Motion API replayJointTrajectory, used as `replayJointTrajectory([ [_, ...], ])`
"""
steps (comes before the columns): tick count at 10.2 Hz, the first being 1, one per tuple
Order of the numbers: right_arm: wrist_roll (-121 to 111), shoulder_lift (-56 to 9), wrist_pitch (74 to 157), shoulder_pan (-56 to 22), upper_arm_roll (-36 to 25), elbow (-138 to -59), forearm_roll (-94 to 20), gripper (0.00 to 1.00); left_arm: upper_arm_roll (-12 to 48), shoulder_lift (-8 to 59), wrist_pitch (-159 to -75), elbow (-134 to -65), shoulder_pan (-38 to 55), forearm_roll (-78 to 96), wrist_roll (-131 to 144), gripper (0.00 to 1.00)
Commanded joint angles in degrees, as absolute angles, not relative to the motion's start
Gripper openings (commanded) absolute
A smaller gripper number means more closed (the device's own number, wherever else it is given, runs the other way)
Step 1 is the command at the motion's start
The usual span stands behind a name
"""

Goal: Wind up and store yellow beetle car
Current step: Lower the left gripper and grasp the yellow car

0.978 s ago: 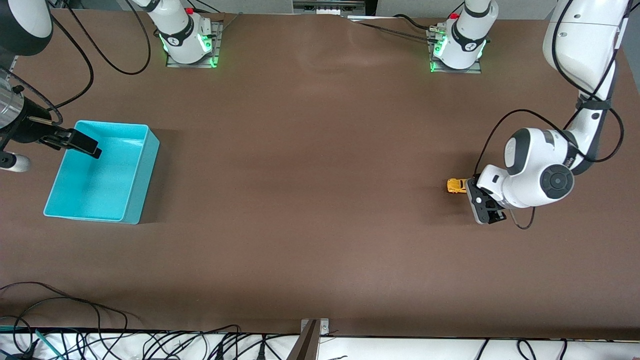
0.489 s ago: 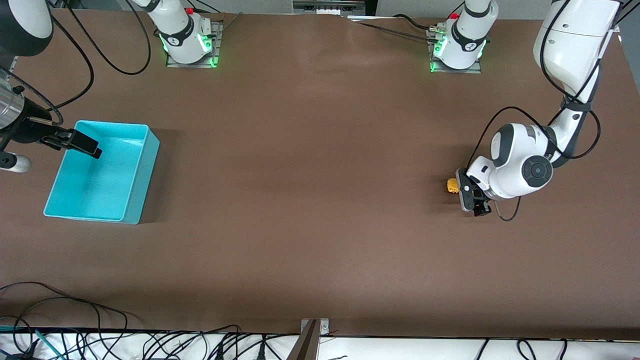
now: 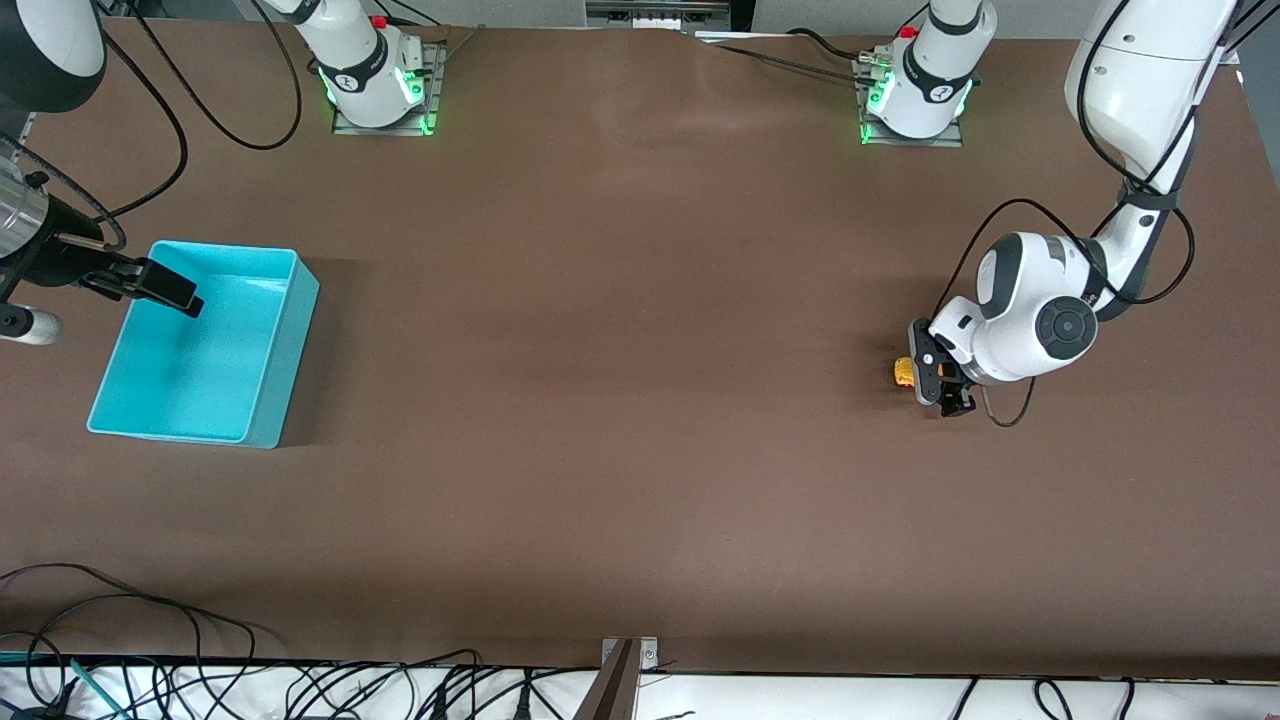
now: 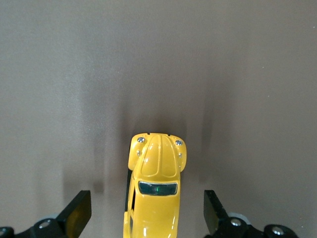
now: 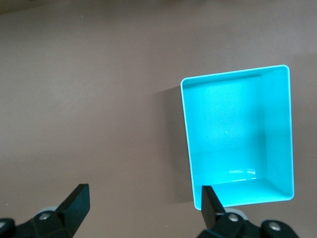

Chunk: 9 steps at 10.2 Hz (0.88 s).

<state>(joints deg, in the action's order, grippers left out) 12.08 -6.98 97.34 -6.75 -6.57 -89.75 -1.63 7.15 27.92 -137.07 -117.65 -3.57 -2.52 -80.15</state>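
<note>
The yellow beetle car (image 3: 903,372) sits on the brown table toward the left arm's end, mostly covered by my left gripper (image 3: 930,376) in the front view. In the left wrist view the car (image 4: 154,188) lies between the two open fingers of the left gripper (image 4: 146,212), its bonnet pointing away from the wrist, with a gap on each side. My right gripper (image 3: 166,287) is open and empty, hanging over the rim of the turquoise bin (image 3: 287,345). In the right wrist view the right gripper (image 5: 143,204) is open beside the empty bin (image 5: 184,129).
The two arm bases (image 3: 375,85) (image 3: 915,90) stand at the table edge farthest from the front camera. Cables (image 3: 300,690) hang along the edge nearest to it. A wide stretch of bare brown table lies between the car and the bin.
My left gripper has moved toward the right arm's end and lower, so its open fingers now straddle the car and cover more of it. The right arm has not moved.
</note>
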Motion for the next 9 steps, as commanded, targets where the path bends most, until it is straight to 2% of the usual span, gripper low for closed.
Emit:
replayJointTrajectory([
  [1, 12.4, -7.3, 97.1, -6.4, -6.4, -88.9, -1.5, 1.0, 7.5, 26.2, -137.3, -119.9, -4.0, -2.5, -81.4, 0.93],
  [2, 12.4, -7.3, 97.1, -6.4, -6.4, -88.9, -1.5, 1.0, 7.5, 26.3, -137.3, -119.8, -4.1, -2.5, -81.4, 0.89],
  [3, 12.4, -7.3, 97.1, -6.4, -6.4, -88.9, -1.4, 1.0, 7.5, 26.4, -137.3, -119.8, -4.1, -2.5, -81.8, 0.77],
  [5, 12.4, -7.3, 97.1, -6.4, -6.4, -88.9, -1.5, 1.0, 7.4, 26.5, -137.2, -119.3, -4.0, -2.5, -83.8, 0.32],
  [6, 12.4, -7.3, 97.1, -6.3, -6.4, -88.9, -1.5, 1.0, 7.4, 26.5, -137.2, -119.2, -4.0, -2.5, -84.6, 0.2],
  [7, 12.4, -7.4, 97.2, -6.3, -6.4, -88.8, -1.5, 1.0, 7.4, 26.6, -137.2, -119.2, -3.8, -2.5, -84.7, 0.16],
  [9, 12.4, -7.4, 97.2, -6.3, -6.4, -88.9, -1.5, 1.0, 7.4, 27.2, -137.2, -119.2, -3.8, -2.6, -84.7, 0.15],
])
